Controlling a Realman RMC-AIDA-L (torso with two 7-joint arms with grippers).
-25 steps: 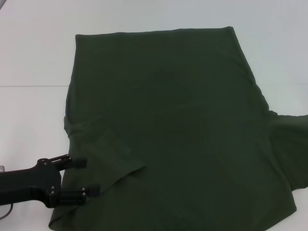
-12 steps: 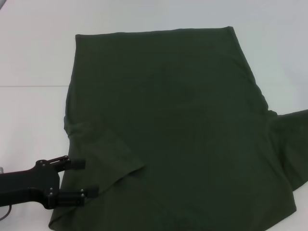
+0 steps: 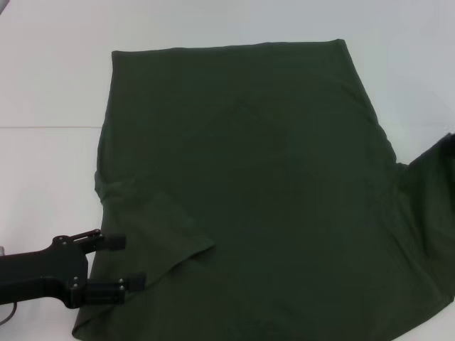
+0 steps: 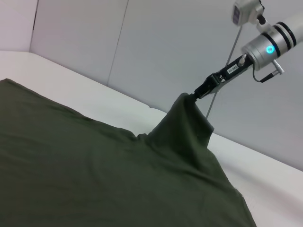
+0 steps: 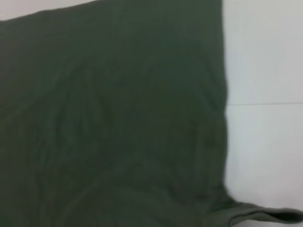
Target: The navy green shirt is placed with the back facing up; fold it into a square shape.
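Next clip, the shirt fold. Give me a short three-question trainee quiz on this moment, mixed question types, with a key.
1. True or false: the large dark olive-green cloth T-shirt lies with pale lettering showing on its upper side.
2. Which gripper has pinched a sleeve and raised it off the white table? A) left gripper B) right gripper C) neither
3. Fill in: in the head view the left gripper sits at the shirt's near-left edge with its fingers ____.

Key
1. False: the side facing up is plain.
2. B: the left wrist view shows it shut on the peaked sleeve.
3. Open, above the shirt.
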